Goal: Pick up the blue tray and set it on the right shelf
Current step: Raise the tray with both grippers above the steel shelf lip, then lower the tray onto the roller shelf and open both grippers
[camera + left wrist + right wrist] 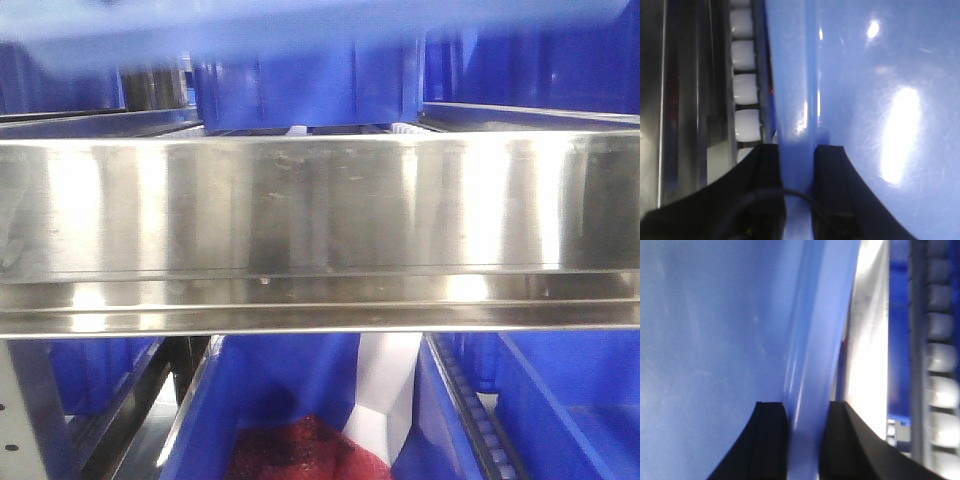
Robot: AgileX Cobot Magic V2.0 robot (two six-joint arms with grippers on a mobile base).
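Entry, placement step.

- You have one blue tray, held off the right shelf. In the front view it is a pale blurred band along the top edge, above the shelf's front rail.
- Two grippers carry it, one per short side. This probably keeps the wide, shallow tray level.
- The left gripper has two fingers pinching the flared rim, one on each face.
- The right gripper has its two fingers clamped on the rim the same way.
- White rollers run just beside the left rim; you can count at least five. The right wrist view shows another row, also at least five.
- You cannot tell whether the tray's underside touches them.
- Dark blue bins number at least three behind the rail, with more below it. One lower bin holds red contents.
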